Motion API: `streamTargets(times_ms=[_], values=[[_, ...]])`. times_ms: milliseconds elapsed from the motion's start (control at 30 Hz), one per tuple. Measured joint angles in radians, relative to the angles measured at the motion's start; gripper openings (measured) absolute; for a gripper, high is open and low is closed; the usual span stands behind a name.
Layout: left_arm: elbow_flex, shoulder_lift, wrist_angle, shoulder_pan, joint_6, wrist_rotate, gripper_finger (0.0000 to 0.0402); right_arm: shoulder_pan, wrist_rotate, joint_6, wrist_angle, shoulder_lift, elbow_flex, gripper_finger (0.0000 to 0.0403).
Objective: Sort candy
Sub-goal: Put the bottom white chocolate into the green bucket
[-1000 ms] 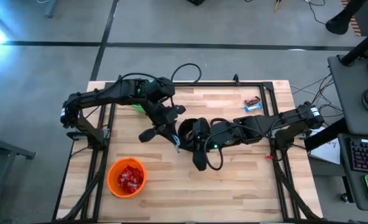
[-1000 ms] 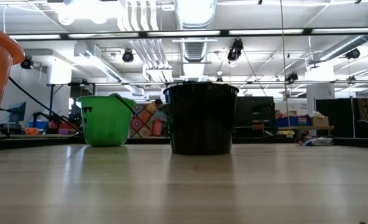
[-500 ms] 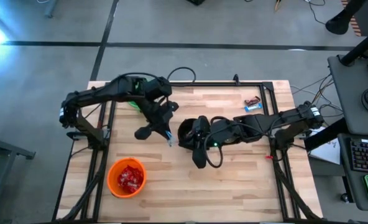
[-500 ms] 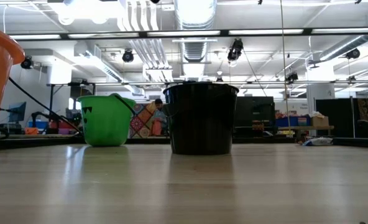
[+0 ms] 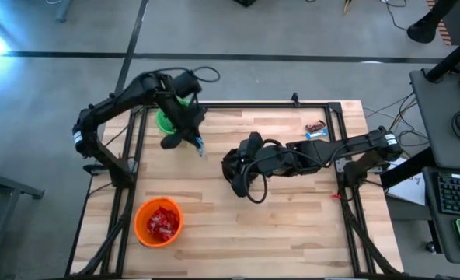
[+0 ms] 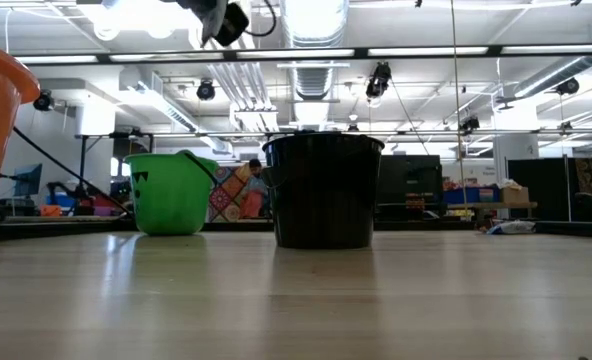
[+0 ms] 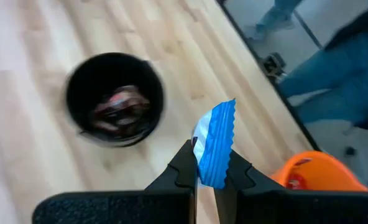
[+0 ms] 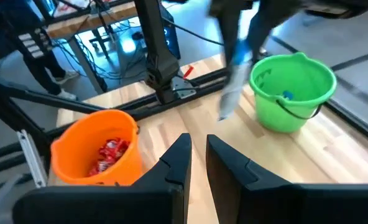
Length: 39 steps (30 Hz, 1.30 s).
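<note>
My left gripper (image 5: 196, 143) hangs over the table's far left and is shut on a blue-and-white candy (image 7: 214, 144), beside the green cup (image 5: 166, 121). My right gripper (image 5: 231, 173) hovers over the black cup (image 5: 228, 159), which holds dark-wrapped candy (image 7: 117, 111). Its fingers (image 8: 181, 155) stand a narrow gap apart with nothing between them. The orange cup (image 5: 158, 222), near the front left, holds red candy. Two loose candies (image 5: 316, 130) lie on the table at the far right. My left gripper pinches one end of the candy's wrapper (image 7: 210, 177) between its two fingertips. The rest of the candy sticks out past the fingers, with its crimped end (image 7: 226, 109) free. The fingers slant downward, and the candy is lifted clear of the table.
A black frame rail (image 5: 277, 105) runs along the table's far edge and down both sides. A person's legs (image 7: 333, 68) stand beside the table. Bare wood (image 5: 292, 225) lies at the front right.
My left gripper has carried the blue-and-white candy from beside the black cup toward the table's far left, ending next to the green cup, and it has turned on the way. My right arm has stayed over the black cup, with its wrist rolled a little.
</note>
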Motion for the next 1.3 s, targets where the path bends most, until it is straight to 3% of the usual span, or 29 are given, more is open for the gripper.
streamTargets(times_ms=[167, 567, 733, 900, 1067, 1300], values=[[0.000, -0.006, 0.002, 0.120, 0.022, 0.001, 0.0000, -0.007, -0.003, 0.027, -0.037, 0.002, 0.000, 0.0038], [0.000, 0.002, 0.041, 0.375, -0.056, -0.007, 0.0000, -0.086, 0.032, 0.104, -0.360, 0.004, -0.001, 0.0048], [0.000, 0.002, 0.058, 0.448, -0.108, -0.093, 0.0000, -0.117, -0.055, 0.085, -0.394, 0.004, -0.001, 0.0079], [0.000, 0.002, 0.058, 0.493, -0.133, -0.134, 0.0000, -0.133, -0.059, 0.062, -0.445, 0.004, -0.001, 0.0123], [-0.001, 0.002, 0.050, 0.520, -0.173, -0.262, 0.0000, -0.148, -0.055, 0.062, -0.519, 0.001, -0.001, 0.0164], [-0.001, 0.003, 0.043, 0.545, -0.215, -0.333, 0.0007, -0.160, -0.055, 0.100, -0.633, 0.000, -0.001, 0.0197]])
